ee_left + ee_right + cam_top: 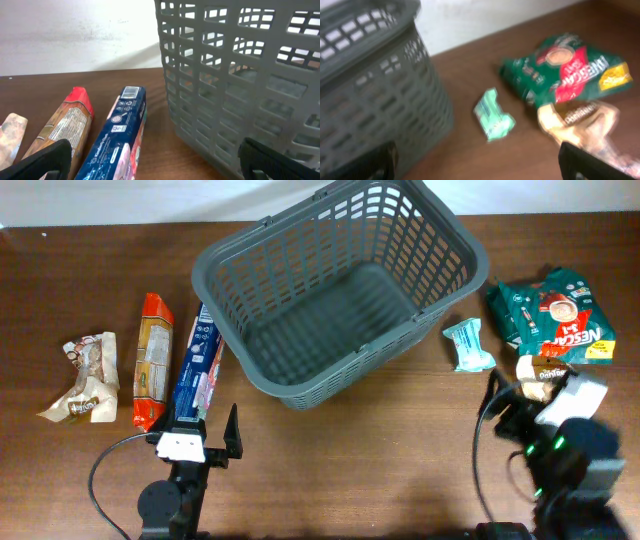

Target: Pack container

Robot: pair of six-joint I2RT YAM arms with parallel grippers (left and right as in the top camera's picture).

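The container, a dark grey lattice basket (205,275), stands empty at the table's middle back. My left gripper (200,435) is open at the front left. Its wrist view shows the gripper (157,165) with bare table between the fingers, a blue packet (120,135) ahead to the left and the basket wall (240,75) to the right. My right gripper (535,405) is open at the front right. In its blurred wrist view the gripper (480,165) holds nothing, and a small teal packet (492,117) lies just ahead.
Left of the basket lie a beige packet (88,377), an orange-red packet (153,360) and the blue packet (197,370). On the right are the teal packet (468,345), a green coffee bag (550,310) and a tan packet (543,368).
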